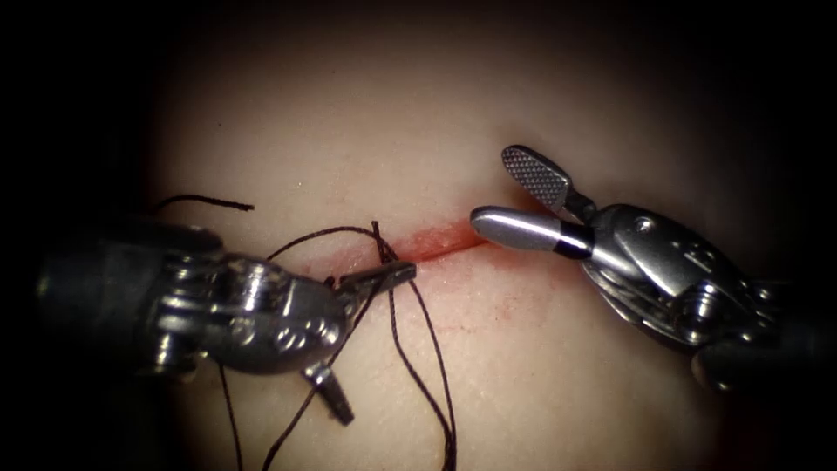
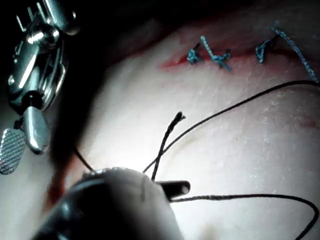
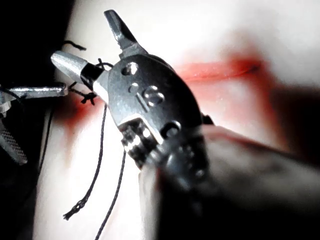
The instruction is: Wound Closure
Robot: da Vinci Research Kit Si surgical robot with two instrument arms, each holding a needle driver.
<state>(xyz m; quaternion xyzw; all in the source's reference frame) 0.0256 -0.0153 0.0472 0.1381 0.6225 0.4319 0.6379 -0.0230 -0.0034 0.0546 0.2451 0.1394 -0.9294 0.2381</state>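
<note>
1. The tissue (image 1: 523, 366) is seen in the endoscope view, with the cut (image 1: 440, 244) running across the middle of the frame; red fluid (image 1: 488, 301) is smeared along it and just below.
2. The left gripper (image 1: 370, 344), entering from the lower left of the frame, is spread wide: one jaw points toward the cut, the other downward. Nothing is pinched; the dark thread (image 1: 418, 349) passes between and across the jaws.
3. The right gripper (image 1: 514, 196), entering from the right of the frame, is also spread and holds nothing. Its lower jaw lies just above the right end of the cut.
4. A knot appears to be tied at the left end of the cut, with thread looping away toward the lower middle of the frame and a loose cut end (image 1: 205, 202) at the left.
5. No needle can be made out.
6. Blue stitches (image 2: 212, 56) are seen in the left wrist view, so part of the closure is judged done; the dark thread tails remain untrimmed.
</note>
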